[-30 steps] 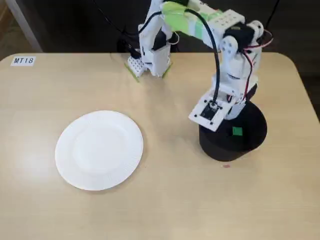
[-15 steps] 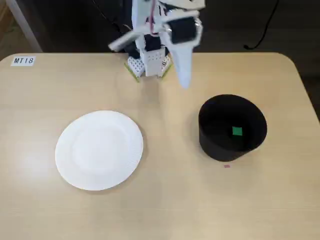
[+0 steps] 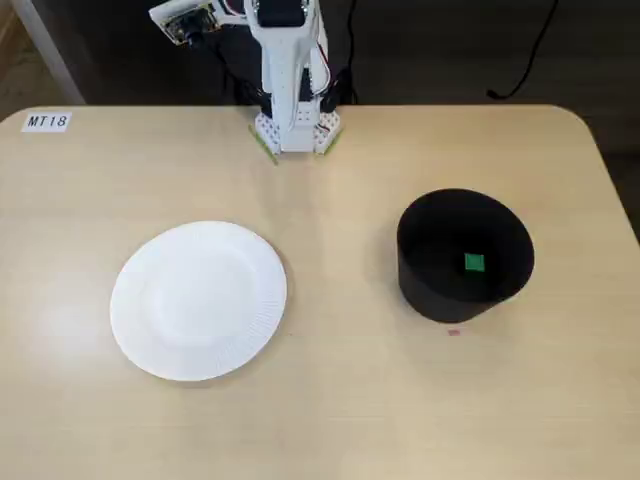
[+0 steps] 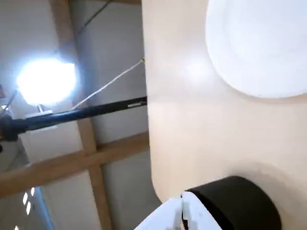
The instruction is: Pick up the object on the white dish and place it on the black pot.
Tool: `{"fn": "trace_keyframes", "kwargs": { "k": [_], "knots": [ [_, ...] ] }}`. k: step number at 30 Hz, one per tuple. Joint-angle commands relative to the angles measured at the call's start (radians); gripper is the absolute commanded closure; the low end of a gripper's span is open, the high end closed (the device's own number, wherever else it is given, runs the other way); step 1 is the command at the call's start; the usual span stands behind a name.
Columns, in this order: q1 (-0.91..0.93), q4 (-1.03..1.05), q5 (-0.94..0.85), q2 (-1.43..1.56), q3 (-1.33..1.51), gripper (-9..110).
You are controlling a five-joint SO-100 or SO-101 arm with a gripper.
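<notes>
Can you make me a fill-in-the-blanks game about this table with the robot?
1. The little green cube sits inside the black ____.
2. The white dish has ____ on it.
3. In the fixed view, the dish lies to the ____ of the pot.

Missing words: pot; nothing; left

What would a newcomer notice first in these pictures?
The big white plate lies empty on the left of the table in the fixed view. To the right stands the black pot, with a tiny green cube inside it. The arm is folded up at the far edge, away from both.
</notes>
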Motion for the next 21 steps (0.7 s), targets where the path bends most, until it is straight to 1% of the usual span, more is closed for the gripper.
{"fn": "trace_keyframes", "kwargs": {
  "k": [1,9,18,21],
  "knots": [
    [-0.018,-0.071,-0.012,0.104,0.19,102],
    [-0.034,-0.158,-0.023,0.267,0.466,102],
    [-0.074,-0.146,-0.005,0.551,0.718,102],
    [-0.095,-0.156,-0.009,0.551,0.755,102]
  ]
}}
